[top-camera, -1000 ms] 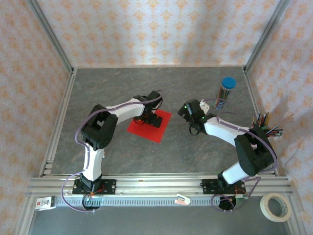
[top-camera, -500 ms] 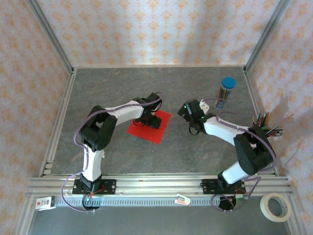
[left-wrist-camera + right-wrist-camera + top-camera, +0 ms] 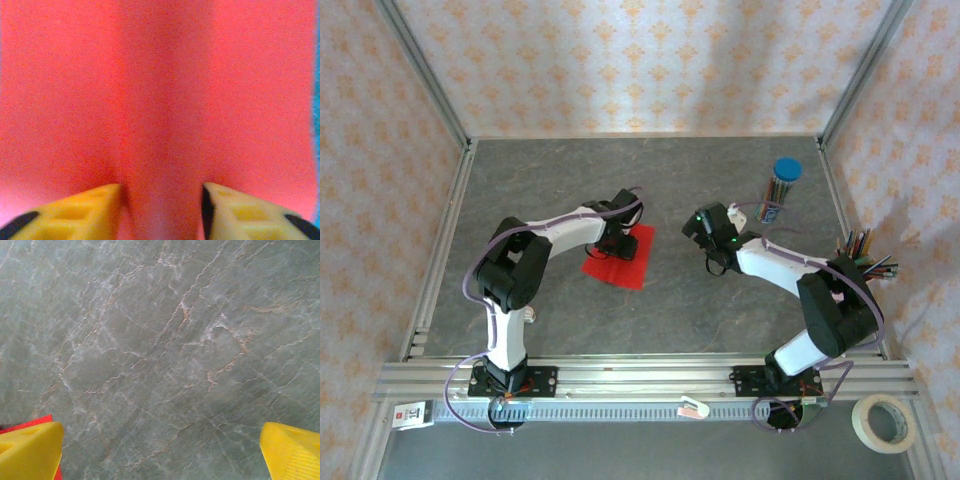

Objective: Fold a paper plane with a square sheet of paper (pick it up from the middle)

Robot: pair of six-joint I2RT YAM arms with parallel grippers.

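1. The square sheet of paper (image 3: 618, 272), near the table's (image 3: 560, 180) middle, is narrower than before, buckled into a ridge;
2. the left gripper (image 3: 620, 244) has narrowed astride that ridge; whether it pinches, I cannot tell;
3. the right gripper (image 3: 706, 226) stays wide open.

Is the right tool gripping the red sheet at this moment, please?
No, the right tool stands wide open above the grey table, holding nothing.
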